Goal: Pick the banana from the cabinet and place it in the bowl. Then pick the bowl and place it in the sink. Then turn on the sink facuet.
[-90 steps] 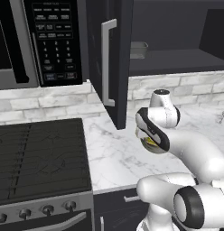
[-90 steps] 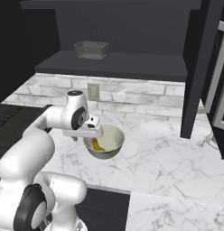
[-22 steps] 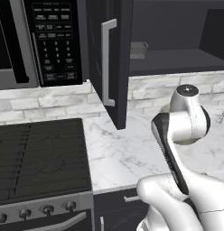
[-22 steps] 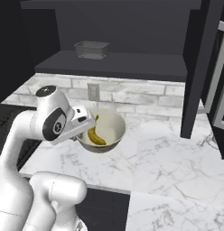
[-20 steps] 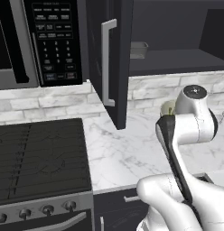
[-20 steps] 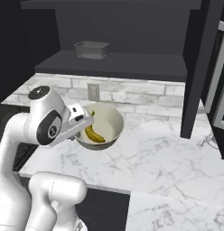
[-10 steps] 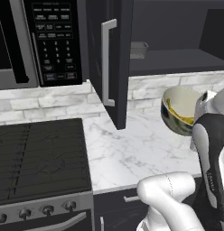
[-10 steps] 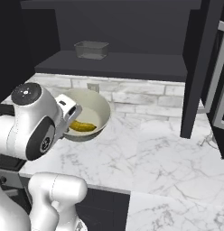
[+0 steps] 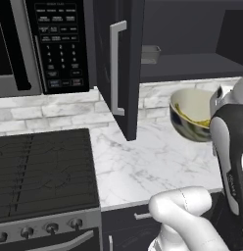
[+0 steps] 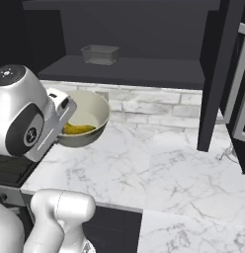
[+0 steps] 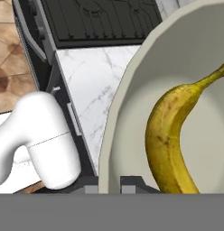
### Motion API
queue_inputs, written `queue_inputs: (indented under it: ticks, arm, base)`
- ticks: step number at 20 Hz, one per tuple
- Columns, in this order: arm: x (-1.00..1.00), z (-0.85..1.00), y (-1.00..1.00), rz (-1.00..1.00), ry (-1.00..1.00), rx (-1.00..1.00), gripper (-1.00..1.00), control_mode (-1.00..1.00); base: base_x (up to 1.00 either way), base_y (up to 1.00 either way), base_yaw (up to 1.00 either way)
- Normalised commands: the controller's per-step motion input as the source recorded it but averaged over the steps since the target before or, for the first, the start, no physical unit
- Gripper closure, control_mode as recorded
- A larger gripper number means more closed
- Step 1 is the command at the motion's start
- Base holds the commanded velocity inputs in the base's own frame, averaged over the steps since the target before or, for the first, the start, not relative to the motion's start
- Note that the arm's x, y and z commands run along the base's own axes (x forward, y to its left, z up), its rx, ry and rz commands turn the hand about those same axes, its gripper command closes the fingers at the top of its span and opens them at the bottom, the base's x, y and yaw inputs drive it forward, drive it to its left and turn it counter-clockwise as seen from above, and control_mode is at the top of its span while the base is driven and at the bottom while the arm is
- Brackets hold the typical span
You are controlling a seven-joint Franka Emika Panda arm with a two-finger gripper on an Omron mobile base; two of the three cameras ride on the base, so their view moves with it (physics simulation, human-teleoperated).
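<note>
The bowl (image 10: 85, 123) hung in the air above the marble tabletop (image 10: 159, 168), carried at its rim by the gripper (image 11: 114, 182). In the hand view the jaws stood pinched close together on the bowl's near edge, one tip inside the wall and one outside, which is why the rim ran straight up from the bottom of that view. A rim pinch was the sensible hold here: the bowl is deep and far too wide to span.

The banana (image 11: 175, 140) lay inside the bowl on its cream floor, its curve along the inner wall and its stem pointing away from the jaws. In the right base view it showed as a yellow strip low in the basin (image 10: 77, 129). The bowl looked slightly tipped toward the hand, yet the fruit sat deep enough that it seemed unlikely to slide out.

The first step therefore looked finished and the second under way: the bowl was off the tabletop and being carried. The cabinet (image 9: 121, 63) stood with its door swung open, its silver bar handle facing the left base camera, and a small clear container (image 10: 100, 54) sat on the shelf inside. The stove (image 9: 42, 166) and the microwave (image 9: 42, 44) lay to the left of the bowl.
</note>
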Motion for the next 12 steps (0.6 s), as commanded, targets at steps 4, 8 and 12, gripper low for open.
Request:
queue_inputs:
  ticks: [4, 8, 12]
  arm:
    - [-0.2, 0.04, 0.07, 0.0, -0.03, -0.04, 1.0, -1.0]
    - [-0.37, 0.0, 0.0, 0.0, -0.07, -0.01, 1.0, -1.0]
    - [-0.21, 0.0, 0.0, 0.0, -0.05, 0.0, 1.0, -1.0]
  base:
    - [0.0, 0.0, 0.0]
    - [0.0, 0.0, 0.0]
    - [0.0, 0.0, 0.0]
